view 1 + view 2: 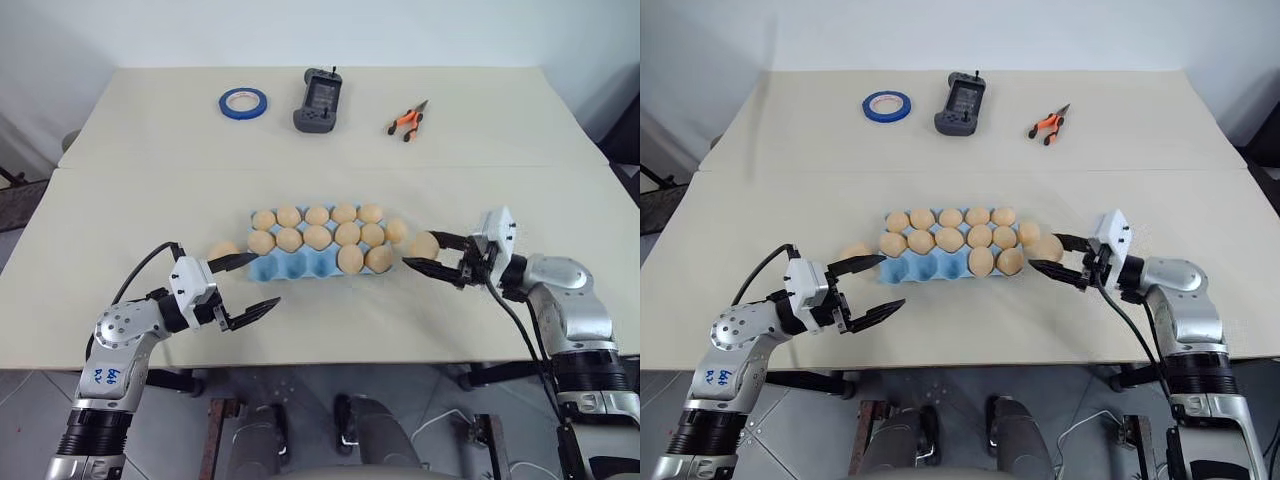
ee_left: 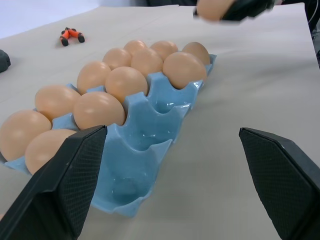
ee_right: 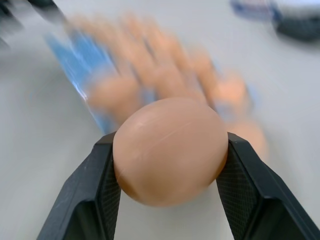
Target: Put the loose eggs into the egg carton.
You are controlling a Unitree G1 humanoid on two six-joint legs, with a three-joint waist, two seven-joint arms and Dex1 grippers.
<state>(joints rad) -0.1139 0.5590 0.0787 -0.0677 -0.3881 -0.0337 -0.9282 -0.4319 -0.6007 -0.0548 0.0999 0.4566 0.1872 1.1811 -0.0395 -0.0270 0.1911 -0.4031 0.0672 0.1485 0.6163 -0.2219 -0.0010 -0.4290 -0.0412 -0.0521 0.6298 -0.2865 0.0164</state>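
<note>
The light-blue egg carton (image 1: pixel 300 266) lies mid-table with several tan eggs (image 1: pixel 317 237) in its back rows and right front cups; its left front cups (image 2: pixel 150 135) are empty. My right gripper (image 1: pixel 420 248) hovers just right of the carton, shut on one loose egg (image 3: pixel 170 150) held between its fingers (image 3: pixel 95 195). Another loose egg (image 1: pixel 396 231) rests by the carton's right end, and one more (image 1: pixel 222 250) lies at its left end. My left gripper (image 1: pixel 266 279) stands open and empty at the carton's front left corner.
At the table's far side lie a blue tape ring (image 1: pixel 243 102), a grey handheld controller (image 1: pixel 320 100) and orange-handled pliers (image 1: pixel 408 122). A seam (image 1: pixel 150 166) crosses the tabletop behind the carton. The table's front edge runs just below both grippers.
</note>
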